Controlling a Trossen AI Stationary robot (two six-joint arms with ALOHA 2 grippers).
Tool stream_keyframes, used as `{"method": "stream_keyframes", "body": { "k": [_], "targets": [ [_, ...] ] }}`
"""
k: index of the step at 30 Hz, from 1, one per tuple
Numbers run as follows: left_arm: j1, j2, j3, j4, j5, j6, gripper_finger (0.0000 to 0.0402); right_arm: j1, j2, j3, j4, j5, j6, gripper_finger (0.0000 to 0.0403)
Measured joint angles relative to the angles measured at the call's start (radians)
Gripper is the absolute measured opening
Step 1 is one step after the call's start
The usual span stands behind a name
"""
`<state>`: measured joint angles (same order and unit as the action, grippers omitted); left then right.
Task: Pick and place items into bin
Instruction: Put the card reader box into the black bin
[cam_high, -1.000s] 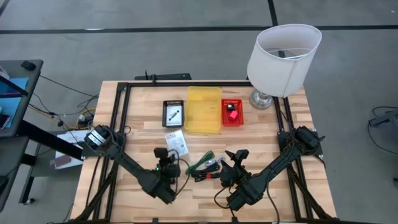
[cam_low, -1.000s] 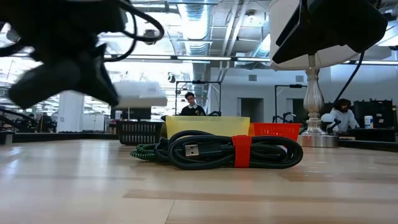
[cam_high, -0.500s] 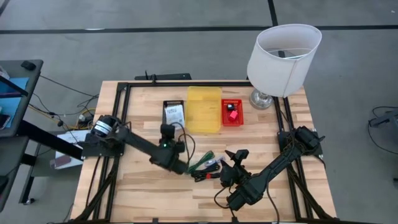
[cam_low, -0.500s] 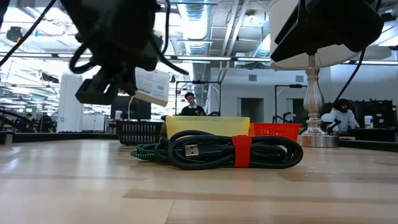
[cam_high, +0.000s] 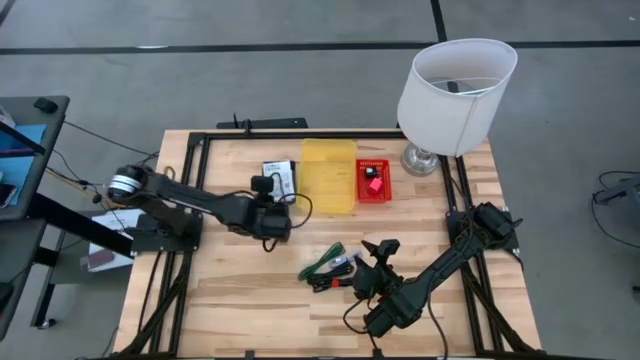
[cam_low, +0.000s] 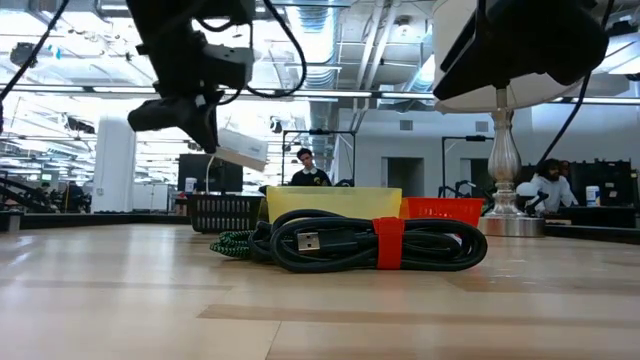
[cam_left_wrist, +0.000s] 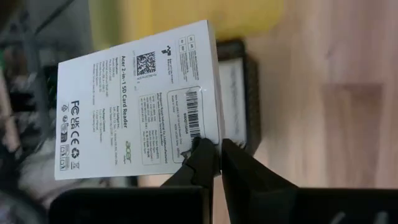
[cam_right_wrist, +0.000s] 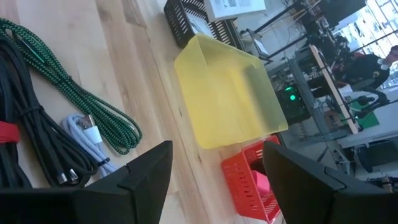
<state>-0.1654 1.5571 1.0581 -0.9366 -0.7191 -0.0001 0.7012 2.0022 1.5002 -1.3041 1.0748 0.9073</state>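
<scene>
White labelled pack (cam_left_wrist: 137, 106) pinched at its edge by left claw (cam_left_wrist: 211, 158), above black bin (cam_high: 272, 172), right claw (cam_right_wrist: 211, 168) apart

Left arm: I reach across the table from my left base, wrist raised.
Left gripper (cam_left_wrist: 211, 155): my fingers pinch a white card pack (cam_left_wrist: 137, 106).
Right gripper (cam_high: 378, 250): parked above the table, my fingers part open.

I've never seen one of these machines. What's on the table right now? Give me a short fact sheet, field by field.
Left pincer: shut on white labelled card pack, held in the air above the black bin
Right pincer: open, waiting near the cables
Bins: black bin, yellow bin, red bin, in a row
Cables: green-and-black bundle, on the wood table
Lamp: far right corner
</scene>
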Motion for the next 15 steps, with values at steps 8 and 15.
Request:
{"method": "stream_keyframes", "body": {
  "k": [8, 15],
  "targets": [
    [0.078, -0.103, -0.139, 0.145, 0.127, 0.158, 0.0, -0.014, 0.0, 0.0, 0.002, 0.0, 0.0, 0.0244],
    [0.14, -0.103, -0.193, 0.227, 0.163, 0.222, 0.0, -0.026, 0.0, 0.0, 0.007, -0.003, 0.0, 0.0244]
  ]
}}
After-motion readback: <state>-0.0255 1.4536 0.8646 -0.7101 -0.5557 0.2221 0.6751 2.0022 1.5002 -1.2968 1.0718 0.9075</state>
